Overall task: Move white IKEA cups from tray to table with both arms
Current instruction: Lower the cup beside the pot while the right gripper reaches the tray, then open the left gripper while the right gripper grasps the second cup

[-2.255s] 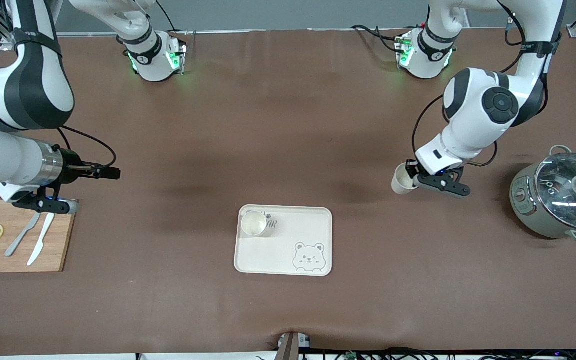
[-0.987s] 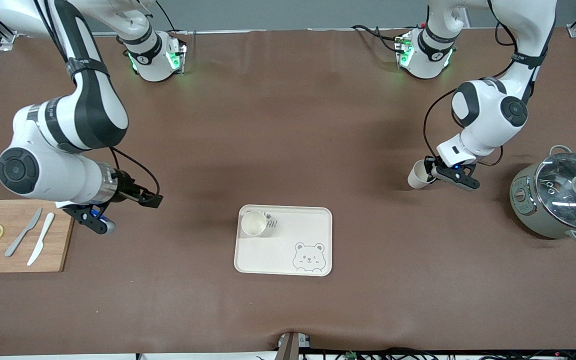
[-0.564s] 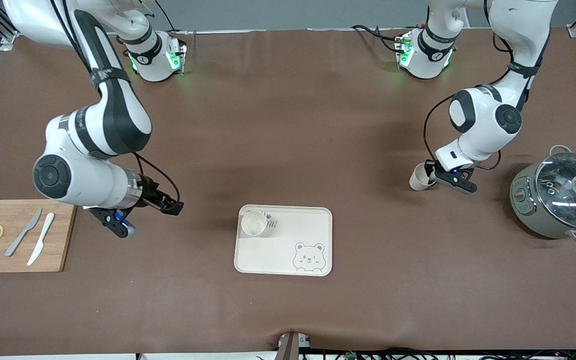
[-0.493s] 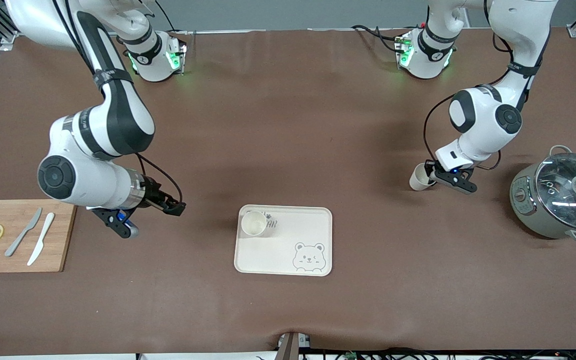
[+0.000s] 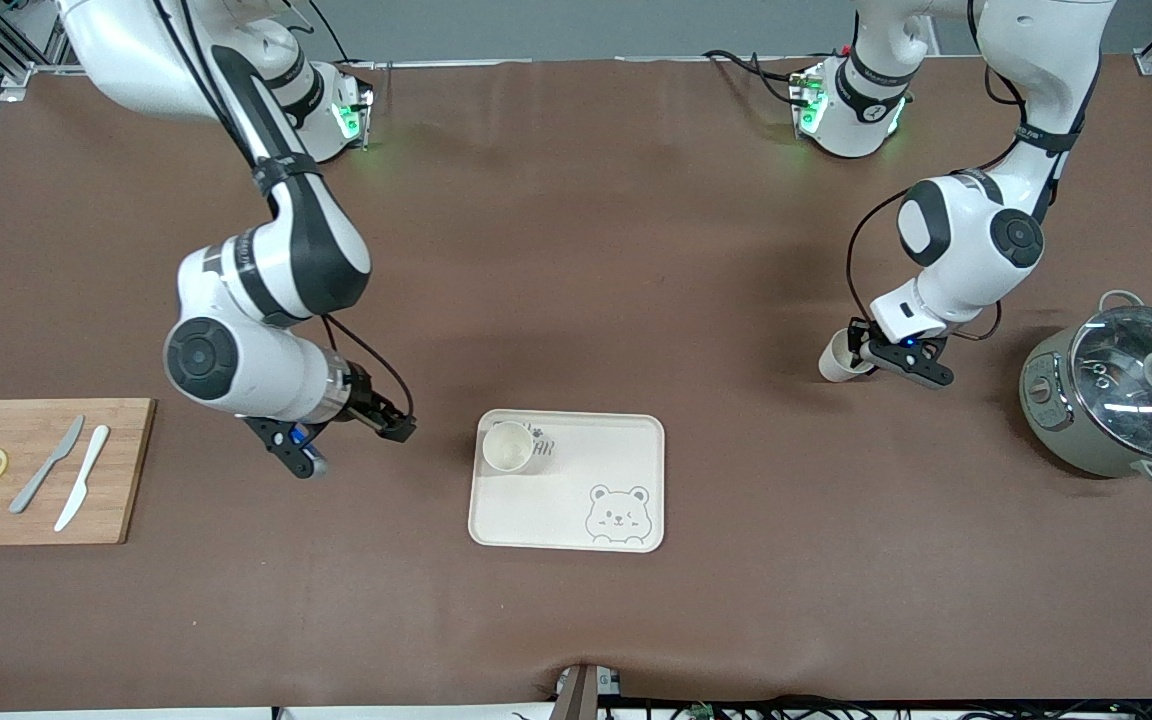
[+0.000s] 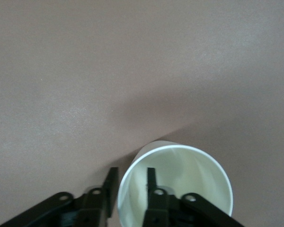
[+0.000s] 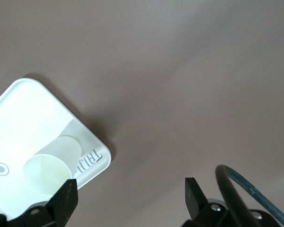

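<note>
You see the left gripper (image 5: 861, 350) at center right with its fingers astride the rim of one cup (image 5: 835, 358); the right gripper (image 5: 351, 450), spread wide, hangs just beside the tray (image 5: 626, 440) with the second cup (image 5: 508, 447).

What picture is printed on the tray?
A line-drawn bear face on the cream tray, clearest in the front view.

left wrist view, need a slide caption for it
Left gripper straddling the rim of a white cup, one finger inside, over the brown table.

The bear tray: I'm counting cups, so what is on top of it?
One white cup stands upright on the tray, in the corner nearest the right gripper. Beside it, printed lettering is partly covered by the cup.
</note>
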`<act>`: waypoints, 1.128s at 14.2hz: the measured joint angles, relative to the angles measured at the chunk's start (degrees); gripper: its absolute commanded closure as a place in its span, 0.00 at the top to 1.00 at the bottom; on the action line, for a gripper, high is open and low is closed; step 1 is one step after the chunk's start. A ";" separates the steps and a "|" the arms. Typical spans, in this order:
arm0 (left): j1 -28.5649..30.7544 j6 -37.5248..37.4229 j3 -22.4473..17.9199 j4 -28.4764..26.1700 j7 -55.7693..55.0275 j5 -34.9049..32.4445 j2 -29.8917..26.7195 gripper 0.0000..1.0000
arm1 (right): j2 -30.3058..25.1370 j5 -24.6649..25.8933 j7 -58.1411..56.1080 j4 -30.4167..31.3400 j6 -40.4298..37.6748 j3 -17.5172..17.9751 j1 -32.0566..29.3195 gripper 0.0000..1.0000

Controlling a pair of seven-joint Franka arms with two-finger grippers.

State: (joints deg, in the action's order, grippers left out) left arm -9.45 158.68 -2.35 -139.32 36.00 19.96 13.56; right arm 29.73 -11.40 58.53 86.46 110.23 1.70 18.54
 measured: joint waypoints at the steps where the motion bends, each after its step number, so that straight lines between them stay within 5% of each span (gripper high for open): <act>1: 0.00 0.00 0.00 0.05 0.01 0.00 0.00 1.00 | 0.19 0.00 1.27 -0.19 0.29 -0.02 0.56 1.00; 12: 0.51 0.15 -0.11 0.82 0.03 0.00 -2.75 1.00 | 5.28 0.00 12.45 -1.86 9.74 -0.05 5.68 1.00; 16: 2.65 -6.57 -0.24 2.91 0.04 -0.09 -5.33 1.00 | 6.01 0.03 14.44 -2.23 10.33 -0.08 7.36 1.00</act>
State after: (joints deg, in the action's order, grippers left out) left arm -6.80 152.10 -2.59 -136.41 36.04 19.87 8.23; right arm 35.73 -11.37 72.97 84.22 120.57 1.62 25.90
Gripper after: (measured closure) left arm 0.000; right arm 0.000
